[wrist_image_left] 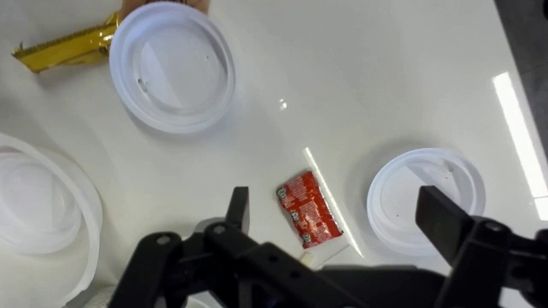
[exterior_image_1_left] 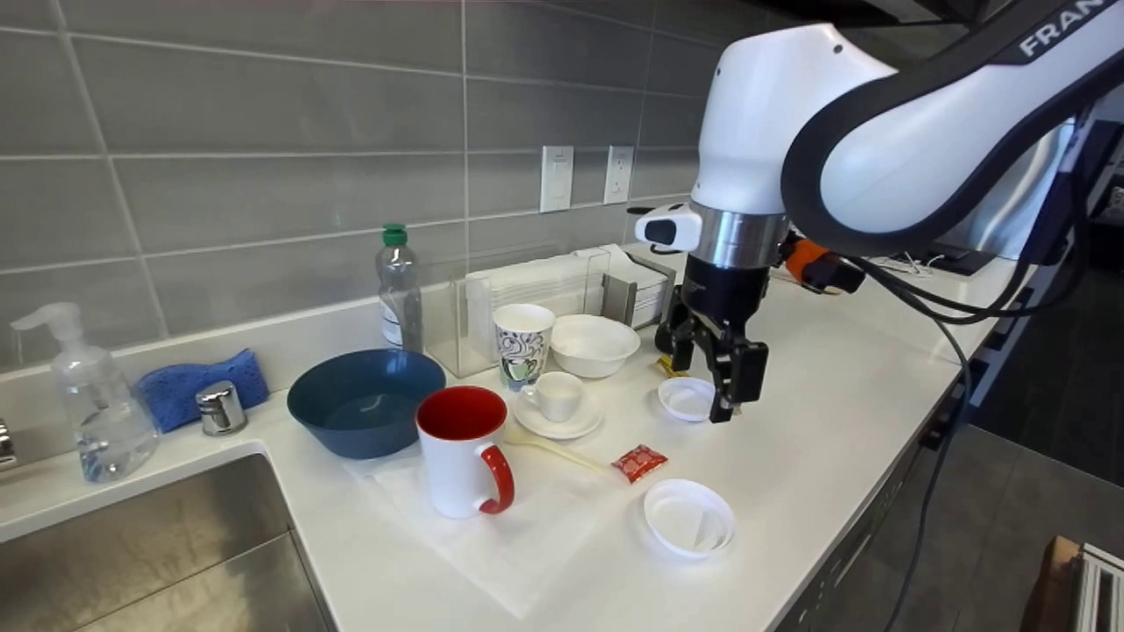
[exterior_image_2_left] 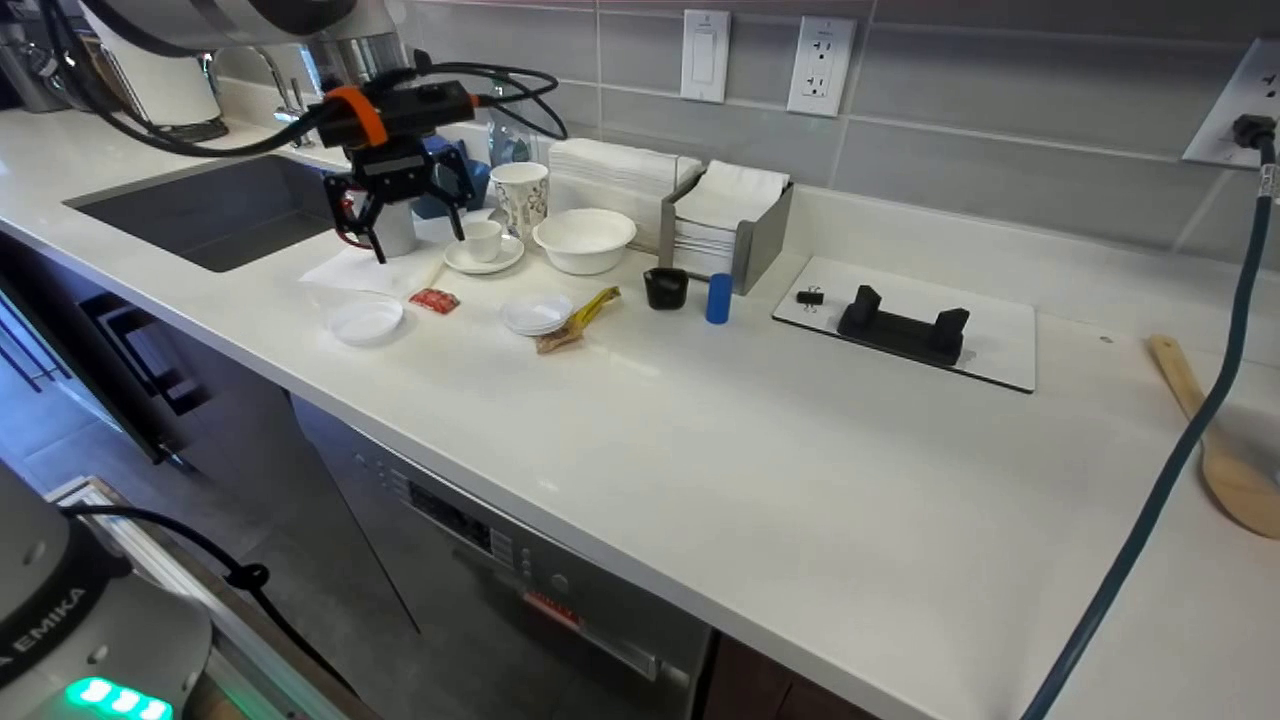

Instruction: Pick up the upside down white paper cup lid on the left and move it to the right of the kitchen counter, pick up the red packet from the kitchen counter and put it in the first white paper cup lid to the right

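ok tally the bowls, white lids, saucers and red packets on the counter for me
Bowls: 2 (blue bowl, white bowl)
White lids: 2 (near lid and far lid, in an exterior view)
Saucers: 1 (white saucer)
Red packets: 1 (red packet)
Total: 6

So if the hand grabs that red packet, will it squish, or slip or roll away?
The red packet has a shiny surface, so it might be a bit slippery. It looks thin and crinkled outside, so it may bend or squish a little, though what's inside is hidden. It's lying on its broad side on the counter, so it probably won't roll.
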`<state>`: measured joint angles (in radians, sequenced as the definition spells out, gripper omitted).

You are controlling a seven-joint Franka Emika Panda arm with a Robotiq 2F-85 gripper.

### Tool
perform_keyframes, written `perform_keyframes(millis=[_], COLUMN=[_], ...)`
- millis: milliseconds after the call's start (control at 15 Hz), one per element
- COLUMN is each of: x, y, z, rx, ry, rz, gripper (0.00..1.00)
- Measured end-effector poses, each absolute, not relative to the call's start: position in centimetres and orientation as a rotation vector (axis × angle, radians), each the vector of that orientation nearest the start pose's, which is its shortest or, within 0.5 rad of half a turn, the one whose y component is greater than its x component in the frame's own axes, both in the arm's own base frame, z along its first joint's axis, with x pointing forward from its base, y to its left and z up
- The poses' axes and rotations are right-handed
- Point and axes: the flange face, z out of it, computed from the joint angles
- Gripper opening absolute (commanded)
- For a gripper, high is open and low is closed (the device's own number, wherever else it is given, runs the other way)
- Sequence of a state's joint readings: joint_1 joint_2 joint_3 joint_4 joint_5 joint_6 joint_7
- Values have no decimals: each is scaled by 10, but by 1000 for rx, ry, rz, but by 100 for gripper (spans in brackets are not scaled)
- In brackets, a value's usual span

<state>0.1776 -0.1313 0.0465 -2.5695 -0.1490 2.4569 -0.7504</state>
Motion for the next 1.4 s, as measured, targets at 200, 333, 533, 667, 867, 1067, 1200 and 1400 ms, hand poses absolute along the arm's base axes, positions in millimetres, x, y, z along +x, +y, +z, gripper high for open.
perform_keyframes(millis=[200,333,533,667,867,1067,1200,1400], x=[438,442,442,441,444,447,448,449], y=[102,104,109,113,118,120,120,120], z=[289,274,253,242,234,231,231,231], rx=[-2693,-2646,-2580,-2548,-2526,-2515,-2509,-2499], ry=[-1771,-1803,-1831,-1854,-1883,-1905,-1918,-1936], rz=[-62,-95,-100,-89,-96,-132,-151,-169], gripper=[100,85,62,50,42,53,64,67])
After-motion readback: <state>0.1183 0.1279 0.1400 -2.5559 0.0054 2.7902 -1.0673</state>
